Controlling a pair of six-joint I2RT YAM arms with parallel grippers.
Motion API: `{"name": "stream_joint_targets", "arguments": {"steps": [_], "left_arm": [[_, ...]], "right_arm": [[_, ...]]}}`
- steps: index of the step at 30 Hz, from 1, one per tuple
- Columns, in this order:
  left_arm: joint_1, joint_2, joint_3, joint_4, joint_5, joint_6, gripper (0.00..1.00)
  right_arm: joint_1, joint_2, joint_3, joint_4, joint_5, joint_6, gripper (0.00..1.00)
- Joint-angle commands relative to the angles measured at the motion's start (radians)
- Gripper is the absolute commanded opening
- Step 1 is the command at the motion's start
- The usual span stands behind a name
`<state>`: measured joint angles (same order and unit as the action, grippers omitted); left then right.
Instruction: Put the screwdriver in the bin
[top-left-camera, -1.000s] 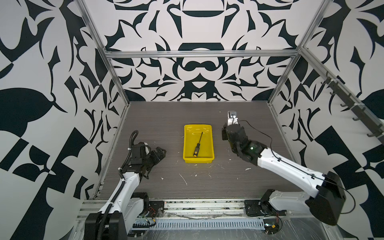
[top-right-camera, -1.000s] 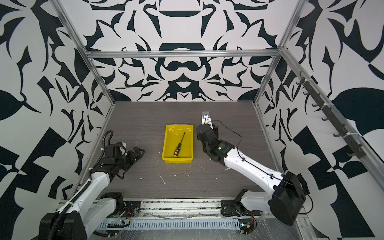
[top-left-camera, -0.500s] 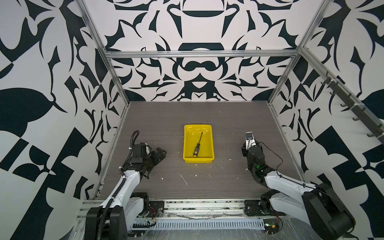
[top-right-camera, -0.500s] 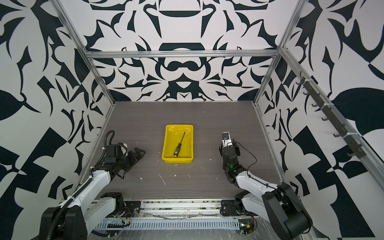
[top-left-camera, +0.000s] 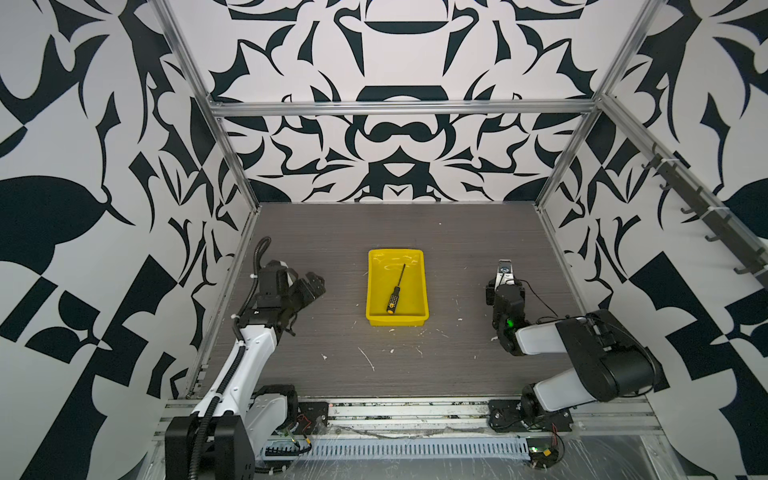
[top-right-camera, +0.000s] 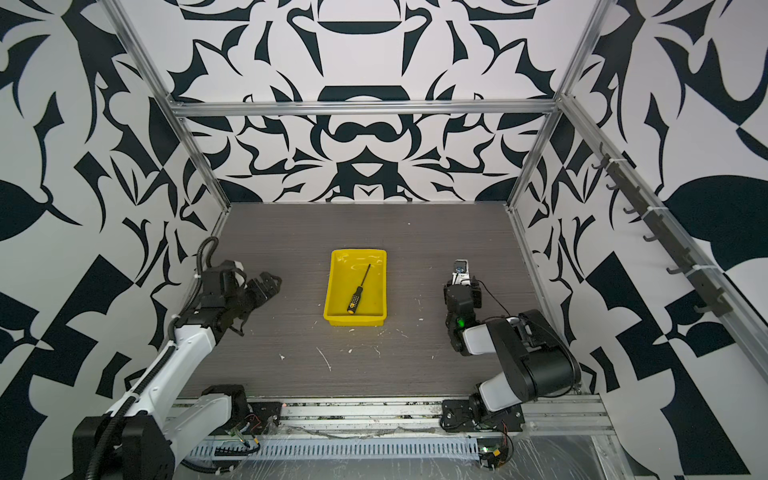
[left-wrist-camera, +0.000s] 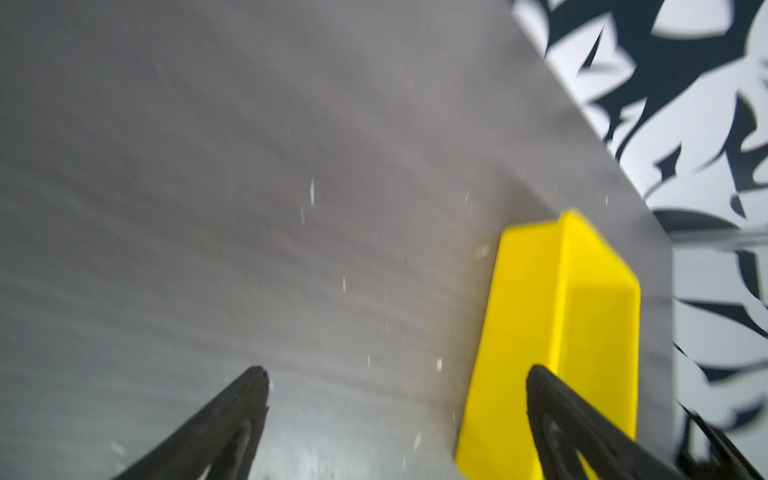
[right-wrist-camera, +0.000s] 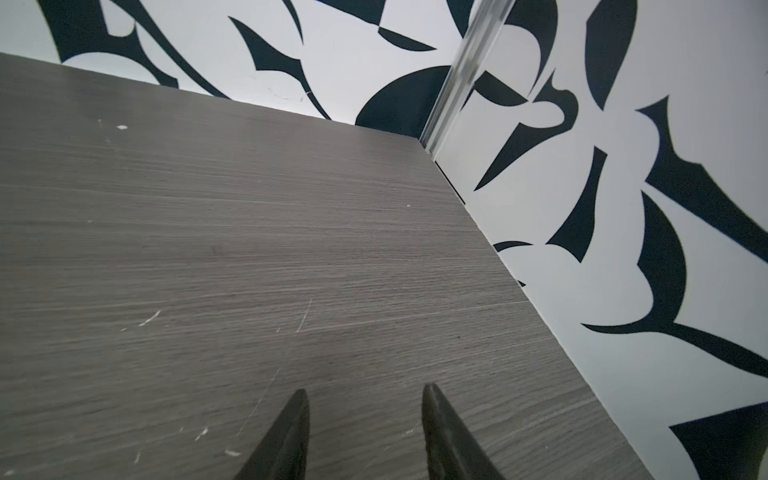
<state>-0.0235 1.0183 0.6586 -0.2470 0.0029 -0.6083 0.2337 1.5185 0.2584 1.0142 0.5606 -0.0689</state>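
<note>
Right gripper (top-left-camera: 505, 268) farther from bin (top-left-camera: 397, 321)

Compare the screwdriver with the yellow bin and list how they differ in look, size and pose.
Look: the screwdriver is slim, with a dark shaft and black dotted handle; the bin is a broad, bright yellow tray. Size: the screwdriver is shorter than the bin. Pose: the screwdriver lies diagonally, the bin square to the table. Shared: both rest mid-table, one inside the other.

The black, yellow-dotted screwdriver (top-left-camera: 395, 289) lies diagonally inside the shallow yellow bin (top-left-camera: 424, 291), handle nearest the camera.
</note>
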Motion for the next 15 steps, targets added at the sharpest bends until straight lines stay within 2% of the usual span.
{"name": "stream_joint_targets", "arguments": {"steps": [1, 2, 3, 4, 5, 10, 15], "left_arm": [[0.003, 0.068, 0.069, -0.026, -0.455, 0.072, 0.99], [0.004, 0.094, 0.078, -0.013, -0.513, 0.109, 1.0], [0.005, 0.125, 0.08, 0.013, -0.547, 0.159, 1.0], [0.005, 0.156, 0.07, 0.056, -0.566, 0.207, 1.0], [0.005, 0.182, 0.05, 0.112, -0.578, 0.251, 1.0], [0.005, 0.316, -0.07, 0.431, -0.712, 0.352, 1.0], [0.004, 0.383, -0.153, 0.707, -0.641, 0.433, 1.0]], "right_arm": [[-0.018, 0.022, 0.014, 0.074, -0.057, 0.054, 0.5], [-0.021, 0.059, 0.017, 0.106, -0.05, 0.049, 0.55], [-0.024, 0.09, 0.021, 0.154, -0.051, 0.021, 0.64], [-0.021, 0.075, 0.03, 0.103, -0.05, 0.026, 0.79], [-0.025, 0.058, 0.047, 0.041, -0.052, 0.054, 1.0], [-0.036, 0.059, 0.06, 0.019, -0.065, 0.053, 1.0], [-0.036, 0.059, 0.059, 0.02, -0.064, 0.054, 1.0]]}}
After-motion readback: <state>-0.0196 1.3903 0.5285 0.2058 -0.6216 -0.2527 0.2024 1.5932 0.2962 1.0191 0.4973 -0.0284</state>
